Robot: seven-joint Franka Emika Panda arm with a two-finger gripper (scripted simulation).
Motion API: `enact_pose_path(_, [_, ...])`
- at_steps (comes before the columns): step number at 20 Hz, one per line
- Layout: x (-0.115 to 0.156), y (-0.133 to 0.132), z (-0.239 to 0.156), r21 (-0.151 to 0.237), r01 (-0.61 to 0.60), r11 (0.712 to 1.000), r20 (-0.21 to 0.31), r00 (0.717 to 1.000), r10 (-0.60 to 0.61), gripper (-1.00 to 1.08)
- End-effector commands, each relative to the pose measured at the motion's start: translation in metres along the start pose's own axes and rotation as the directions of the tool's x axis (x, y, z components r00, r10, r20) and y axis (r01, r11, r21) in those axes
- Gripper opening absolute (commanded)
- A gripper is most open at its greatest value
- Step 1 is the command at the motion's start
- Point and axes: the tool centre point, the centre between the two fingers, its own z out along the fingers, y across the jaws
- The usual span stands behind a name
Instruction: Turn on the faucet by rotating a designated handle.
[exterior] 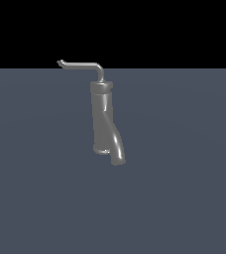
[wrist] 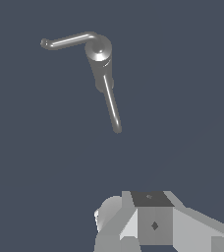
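The faucet [exterior: 104, 119] is seen upright at the centre of the exterior frame; its handle [exterior: 80, 65] is carried level from the cap toward the upper left. No arm is shown there. In the wrist view only the gripper [wrist: 151, 224] body is caught at the bottom edge, well apart from the handle [wrist: 67, 40]; its opening cannot be told. Approach is judged pending: contact with the rod near its hooked tip is needed.

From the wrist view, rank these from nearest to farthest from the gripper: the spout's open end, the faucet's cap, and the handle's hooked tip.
1. Spout end: nearest, pointing toward the gripper, whose fingertips are not visible in this view.
2. Faucet cap: farther, at the top of the faucet body.
3. Hooked tip of the handle: farthest, out at the rod's free end, off to the side of the cap.
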Motion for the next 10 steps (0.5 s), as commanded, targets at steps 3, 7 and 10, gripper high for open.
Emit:
enact_pose_path(3, [0.001, 0.001, 0.000, 0.001, 0.000, 1.000, 0.000, 1.000, 0.000, -1.00])
enact_pose_path(7, [0.005, 0.008, 0.001, 0.012, 0.000, 1.000, -0.004, 1.000, 0.000, -1.00])
enact_pose_path(10, [0.007, 0.012, 0.002, 0.018, 0.000, 1.000, -0.005, 1.000, 0.000, -1.00])
